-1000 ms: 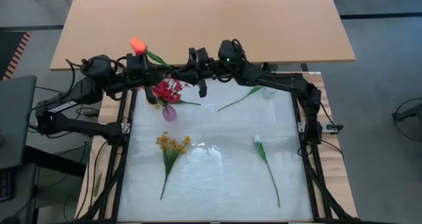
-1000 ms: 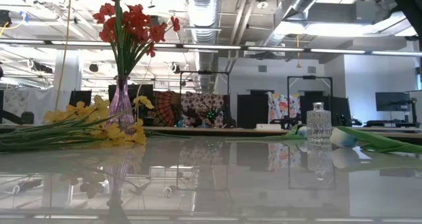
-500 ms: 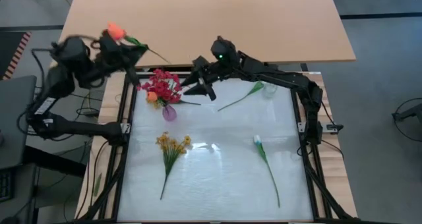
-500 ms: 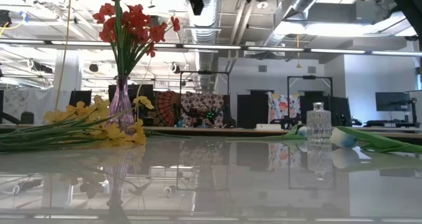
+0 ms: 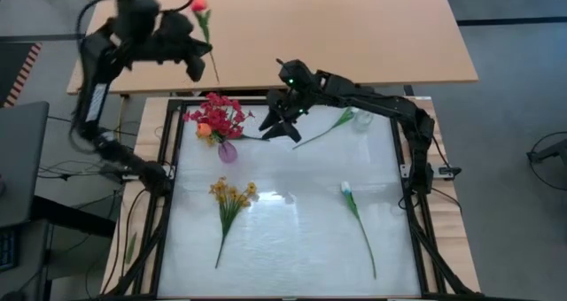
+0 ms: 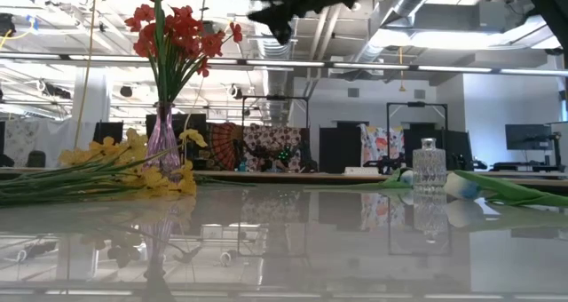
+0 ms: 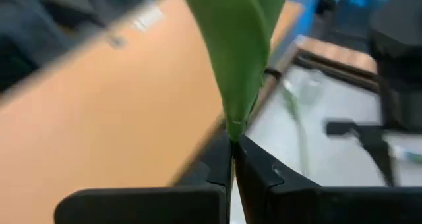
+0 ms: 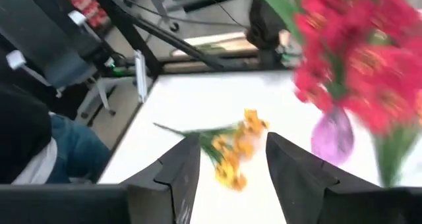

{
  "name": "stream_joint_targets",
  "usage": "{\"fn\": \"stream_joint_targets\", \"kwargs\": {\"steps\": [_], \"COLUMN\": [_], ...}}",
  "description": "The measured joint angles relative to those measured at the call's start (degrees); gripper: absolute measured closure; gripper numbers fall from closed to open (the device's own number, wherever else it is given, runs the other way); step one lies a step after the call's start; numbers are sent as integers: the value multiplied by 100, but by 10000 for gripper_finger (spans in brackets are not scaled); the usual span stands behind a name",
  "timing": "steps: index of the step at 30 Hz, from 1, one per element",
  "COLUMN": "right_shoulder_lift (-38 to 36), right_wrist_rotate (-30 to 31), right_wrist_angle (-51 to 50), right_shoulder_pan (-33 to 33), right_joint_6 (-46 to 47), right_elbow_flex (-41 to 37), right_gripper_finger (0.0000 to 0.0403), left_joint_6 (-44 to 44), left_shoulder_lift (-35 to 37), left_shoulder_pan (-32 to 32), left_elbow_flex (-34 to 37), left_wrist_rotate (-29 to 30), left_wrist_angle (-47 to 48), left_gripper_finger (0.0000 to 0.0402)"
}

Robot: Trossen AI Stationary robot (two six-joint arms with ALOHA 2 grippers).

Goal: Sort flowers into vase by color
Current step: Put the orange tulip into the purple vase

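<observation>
Up over the wooden desk behind the white table, the left gripper [image 5: 197, 35] is pinching the green stem of a red flower [image 5: 199, 0], and its fingers are shut tight on it. A moment ago this gripper was high up by the purple vase [image 5: 228, 150]; now it is swinging away, so this flower is not going into that vase yet.

Just beside the vase, the right gripper [image 5: 276, 124] is hanging in the air with its fingers apart and nothing between them. A second ago it was higher up and more closed, so it has come down and opened.

The purple vase is standing upright near the far left corner of the white table [image 5: 292, 239]. It is holding a bunch of red flowers [image 5: 217, 115] and one orange bloom [image 5: 205, 130]. So red is being gathered there.

A small clear glass vase [image 5: 359, 121] is standing near the far right side. A green stem [image 5: 321, 131] is lying with one end by it, but I cannot tell if anything is inside.

Lying flat on the table are yellow flowers [image 5: 230, 195] and a white flower [image 5: 347, 190], well apart. These are still waiting to be sorted.
</observation>
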State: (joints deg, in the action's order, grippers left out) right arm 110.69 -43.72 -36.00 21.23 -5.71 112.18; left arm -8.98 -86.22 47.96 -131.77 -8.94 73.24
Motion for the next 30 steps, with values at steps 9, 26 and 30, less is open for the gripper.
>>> {"fn": "stream_joint_targets", "kwargs": {"steps": [9,26,30], "right_shoulder_lift": [-17,20,20], "right_wrist_rotate": [-22,-149,-149], "right_wrist_angle": [-838,-879,-879], "right_shoulder_pan": [388,238,260], "right_joint_6": [-540,-1089,-1090], "right_elbow_flex": [0,0,0], "right_gripper_finger": [261,311,316], "left_joint_6": [198,135,156], "left_shoulder_lift": [-855,-953,-953], "left_shoulder_pan": [814,-110,-328], "left_elbow_flex": [5,5,27], "left_wrist_rotate": [-1496,-1053,-681], "left_wrist_angle": [587,1057,1156], "left_gripper_finger": [401,401,401]}}
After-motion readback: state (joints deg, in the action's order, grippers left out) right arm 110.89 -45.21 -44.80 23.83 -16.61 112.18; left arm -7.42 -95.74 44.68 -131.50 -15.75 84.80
